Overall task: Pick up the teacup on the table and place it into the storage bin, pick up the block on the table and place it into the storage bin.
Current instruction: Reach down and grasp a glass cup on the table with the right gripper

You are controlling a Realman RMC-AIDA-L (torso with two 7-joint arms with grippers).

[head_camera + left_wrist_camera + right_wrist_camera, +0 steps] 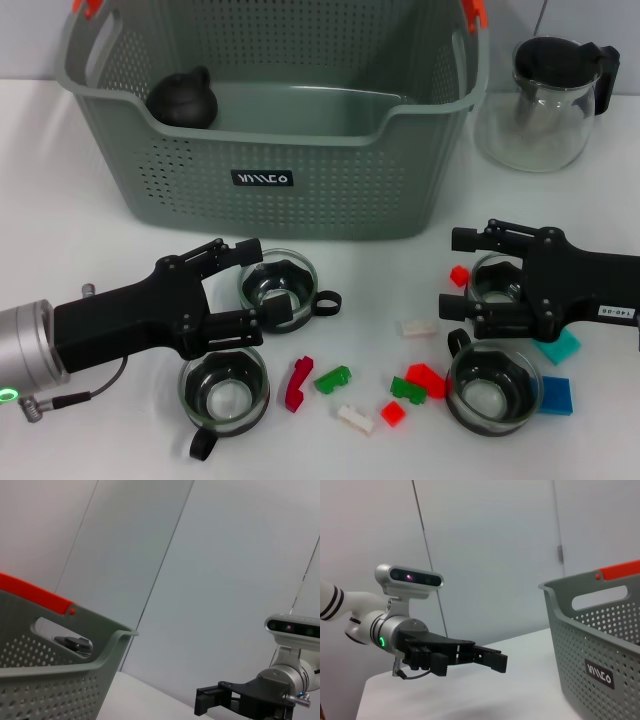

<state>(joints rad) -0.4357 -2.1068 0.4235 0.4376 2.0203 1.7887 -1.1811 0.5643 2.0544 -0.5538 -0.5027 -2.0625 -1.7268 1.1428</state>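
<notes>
The grey-green storage bin (300,190) stands at the back of the table. One glass teacup (280,290) stands on the table below my open left gripper (256,286), whose fingers are well above it. A second teacup (493,283) stands below my open right gripper (450,272) in the same way. Two more teacups (224,390) (493,388) rest nearer the front. Small blocks lie between the arms: a red block (297,383), a green block (332,379) and a white block (417,328), among others.
A dark round pot (182,98) sits inside the bin at its left. A glass teapot (548,100) with a black lid stands at the back right. A teal block (556,347) and a blue block (556,395) lie beside the right arm.
</notes>
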